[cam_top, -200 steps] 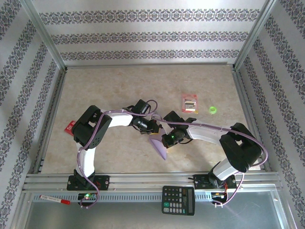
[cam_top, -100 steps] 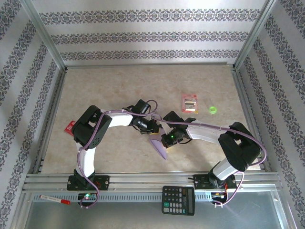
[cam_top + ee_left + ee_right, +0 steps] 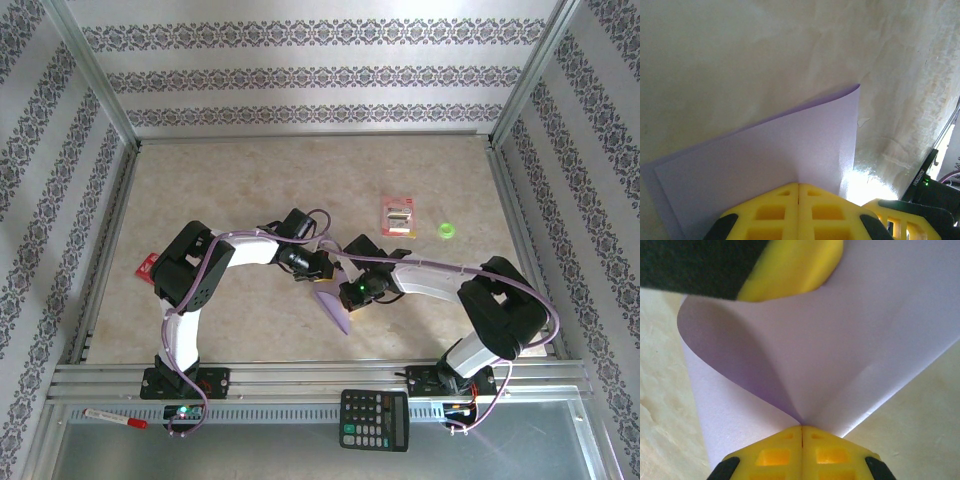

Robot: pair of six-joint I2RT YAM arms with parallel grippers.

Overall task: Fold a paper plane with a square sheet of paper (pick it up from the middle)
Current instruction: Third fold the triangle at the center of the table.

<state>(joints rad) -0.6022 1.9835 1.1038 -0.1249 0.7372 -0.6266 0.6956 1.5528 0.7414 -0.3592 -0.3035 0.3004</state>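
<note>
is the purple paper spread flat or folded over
Folded over, not flat. The square sheet of paper bends into two layers with a rounded fold, pinched by the shut left gripper and right gripper.

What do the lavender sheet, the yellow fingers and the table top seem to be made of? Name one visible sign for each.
Square sheet of paper: thin matte paper; it curls softly and creases where pinched. Right gripper's fingers: probably moulded plastic, glossy yellow with recessed pockets. Table: mottled beige, stone-like look with a sheen; possibly laminate, hard to tell.
</note>
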